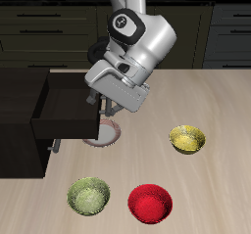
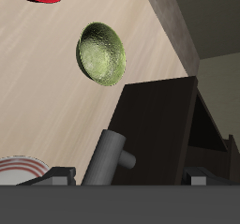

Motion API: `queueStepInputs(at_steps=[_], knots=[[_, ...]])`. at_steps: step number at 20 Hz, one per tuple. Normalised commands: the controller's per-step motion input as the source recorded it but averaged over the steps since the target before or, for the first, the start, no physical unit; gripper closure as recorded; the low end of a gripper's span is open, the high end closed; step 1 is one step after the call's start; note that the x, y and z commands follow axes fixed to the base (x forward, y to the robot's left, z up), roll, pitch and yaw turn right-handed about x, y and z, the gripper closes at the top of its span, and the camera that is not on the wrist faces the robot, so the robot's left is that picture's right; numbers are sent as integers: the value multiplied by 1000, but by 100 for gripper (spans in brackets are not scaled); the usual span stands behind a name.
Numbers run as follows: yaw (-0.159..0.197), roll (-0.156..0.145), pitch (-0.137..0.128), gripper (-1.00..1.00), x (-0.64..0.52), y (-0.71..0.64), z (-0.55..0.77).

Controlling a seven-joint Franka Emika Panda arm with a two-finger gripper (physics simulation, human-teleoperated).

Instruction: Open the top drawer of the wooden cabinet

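Top drawer point(image 1: 59, 106) of wooden cabinet point(image 1: 20, 120) pulled out, looks open. Pincer point(image 1: 110, 109) close by; open. Next: back away.

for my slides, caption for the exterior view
Franka gripper beside the pulled-out top drawer of the wooden cabinet.

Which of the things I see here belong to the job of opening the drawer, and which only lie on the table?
Belong to the job:
the top drawer, pulled out
the wooden cabinet
the claw

Only lying about:
the red bowl
the green bowl
the yellow bowl
the plate
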Motion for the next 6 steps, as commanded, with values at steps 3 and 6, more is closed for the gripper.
queueStepInputs(at_steps=[3, 6], knots=[[3, 120, 1, 100, -69, 929, -82], [-64, 47, 23, 100, -78, 441, 127]])
